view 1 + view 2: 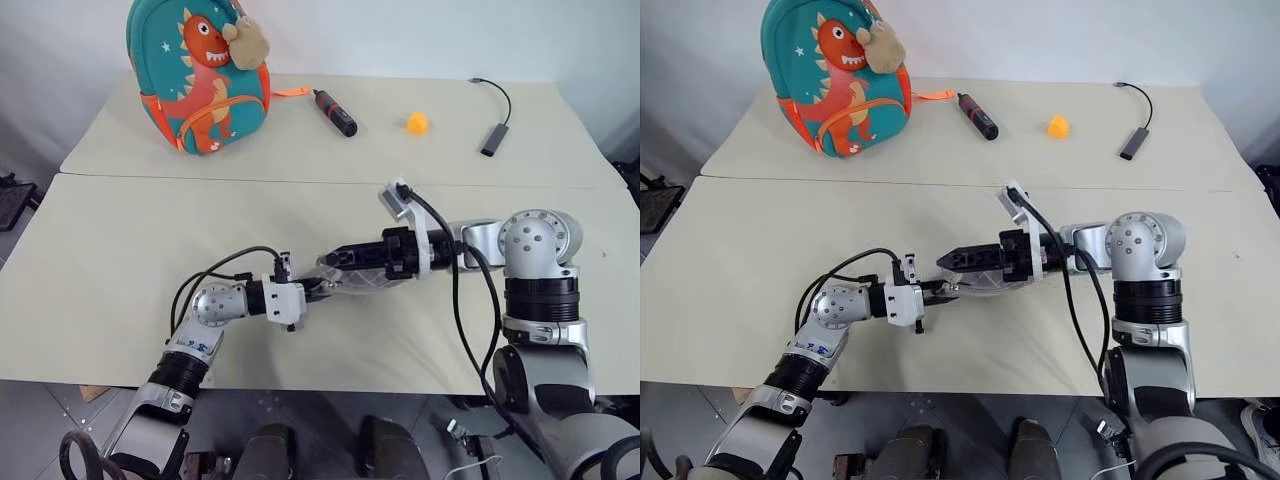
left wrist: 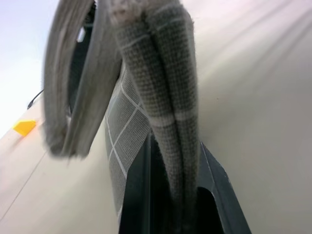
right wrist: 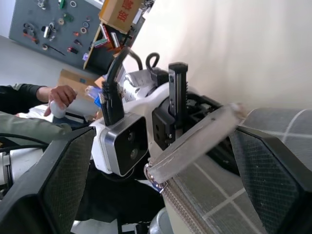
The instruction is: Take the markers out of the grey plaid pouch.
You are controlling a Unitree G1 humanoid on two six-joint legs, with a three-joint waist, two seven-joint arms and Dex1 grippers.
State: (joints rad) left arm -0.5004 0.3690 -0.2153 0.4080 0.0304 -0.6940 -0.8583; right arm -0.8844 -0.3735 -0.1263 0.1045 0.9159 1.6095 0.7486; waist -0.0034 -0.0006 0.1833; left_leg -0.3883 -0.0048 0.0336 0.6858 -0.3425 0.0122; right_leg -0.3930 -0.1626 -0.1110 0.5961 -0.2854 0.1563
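Note:
The grey plaid pouch (image 1: 356, 281) hangs a little above the near table, stretched between my two grippers. My left gripper (image 1: 311, 292) is shut on one end of it; the left wrist view shows the folded grid-lined fabric (image 2: 165, 97) pinched between its fingers. My right gripper (image 1: 951, 260) points toward the left one and stands open, with its fingers (image 3: 63, 185) on either side of the pouch's zipper edge (image 3: 195, 146) and ring pull (image 3: 154, 183). The markers are hidden.
On the far table stand a teal dinosaur backpack (image 1: 200, 80), a black stick with a red end (image 1: 335, 112), a small orange object (image 1: 417, 123) and a cabled adapter (image 1: 492, 137). A person's hand (image 3: 61, 97) shows beyond the table.

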